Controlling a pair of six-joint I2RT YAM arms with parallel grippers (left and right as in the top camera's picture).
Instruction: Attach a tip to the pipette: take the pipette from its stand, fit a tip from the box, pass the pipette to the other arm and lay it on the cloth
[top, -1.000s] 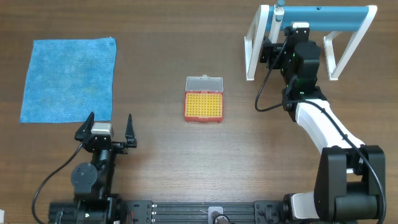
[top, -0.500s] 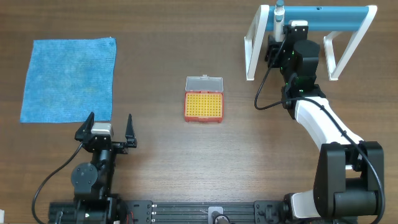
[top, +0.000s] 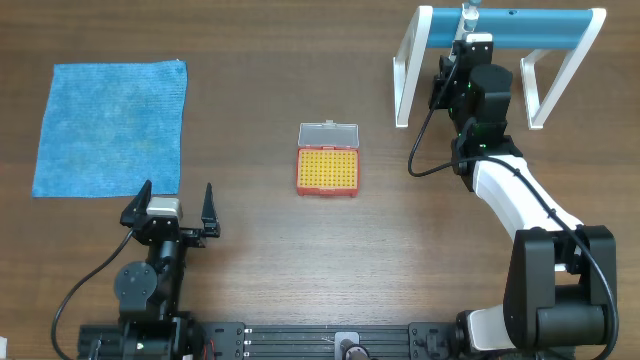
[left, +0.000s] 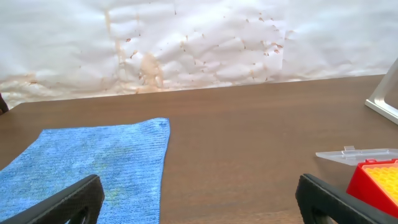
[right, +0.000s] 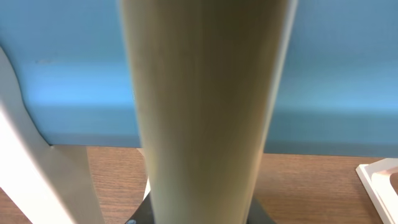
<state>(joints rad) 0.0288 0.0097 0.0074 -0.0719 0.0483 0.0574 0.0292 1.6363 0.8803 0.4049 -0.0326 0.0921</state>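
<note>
On our brown wooden desk (top: 300, 260): blue woven cloth (top: 110, 125) far left, left gripper (top: 177, 192) near its corner, fingers spread wide; white-framed, blue-barred stand (top: 510, 25) far right; red box of yellow tips (top: 327, 168) between. The right gripper (top: 466, 48) meets the pale cylindrical pipette (right: 205, 124) at the stand; its fingers grip it. We judge step one in hand: next, lift the pipette clear.
</note>
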